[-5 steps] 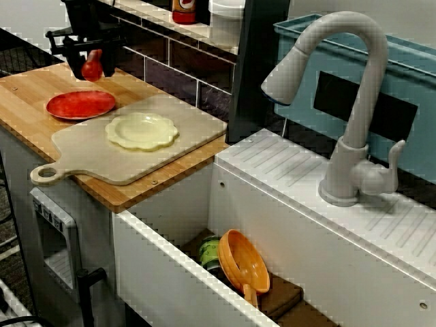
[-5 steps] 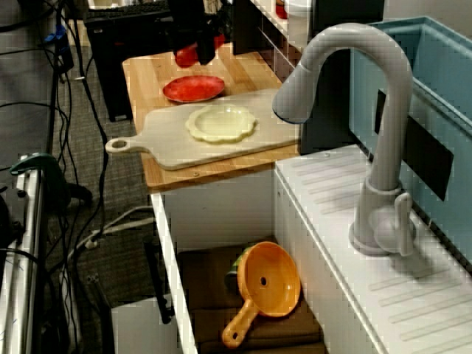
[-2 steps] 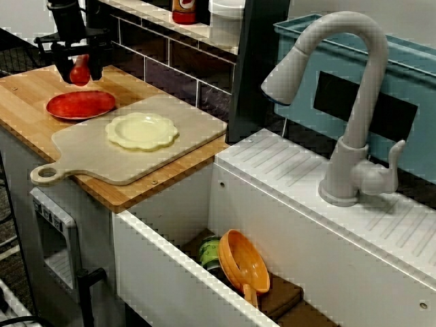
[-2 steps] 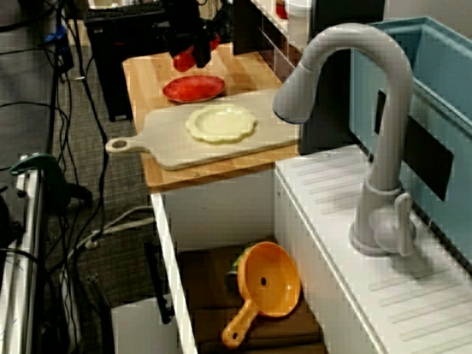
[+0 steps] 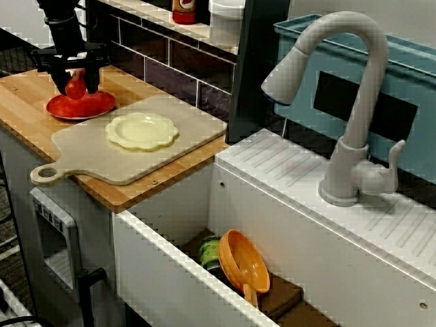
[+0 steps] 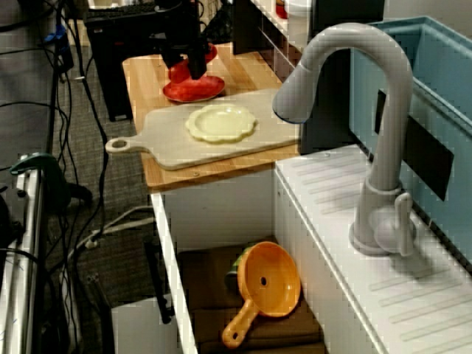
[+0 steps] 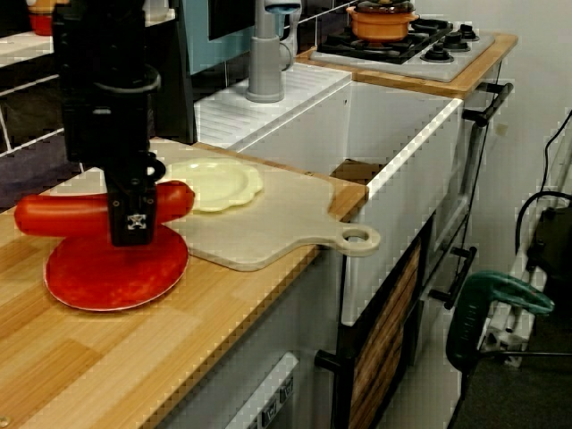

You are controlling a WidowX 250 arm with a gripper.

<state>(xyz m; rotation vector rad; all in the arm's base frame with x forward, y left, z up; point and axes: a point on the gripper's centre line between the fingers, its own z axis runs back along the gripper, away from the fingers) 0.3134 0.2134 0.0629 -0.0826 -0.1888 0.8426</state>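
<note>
The red sausage-shaped piece [image 7: 58, 215] lies about level, pinched near its middle by the end effector [image 7: 132, 228]. In the low view along the table its long axis runs across the picture. One rounded end points toward the pale plate [image 7: 219, 183] and the other end points away from it. It is smooth, glossy and plastic-looking, a thick cylinder with blunt ends. In the view across the sink it shows only as a short red lump [image 5: 73, 86] between the dark fingers.

The end effector is black and boxy and comes straight down from above, closed on the piece. A small white mark on its face is too small to read.

Directly beneath is a round, flat red plate [image 7: 116, 268]. Whether the piece touches it cannot be told. The plate sits on a light wooden table [image 7: 134, 357] with visible grain.

Just beside it lies a pale grey cutting board [image 7: 277, 223], matte, with a round-holed handle that overhangs the table edge. The pale plate on it is cream-yellow with a scalloped rim.

Beyond the board is a white sink [image 7: 402, 152]. It holds an orange pan [image 5: 245, 262] and a green can [image 5: 210, 253], below a grey curved tap [image 5: 347, 102]. A bottle [image 5: 184, 10] on the back ledge has a red label that cannot be read.
</note>
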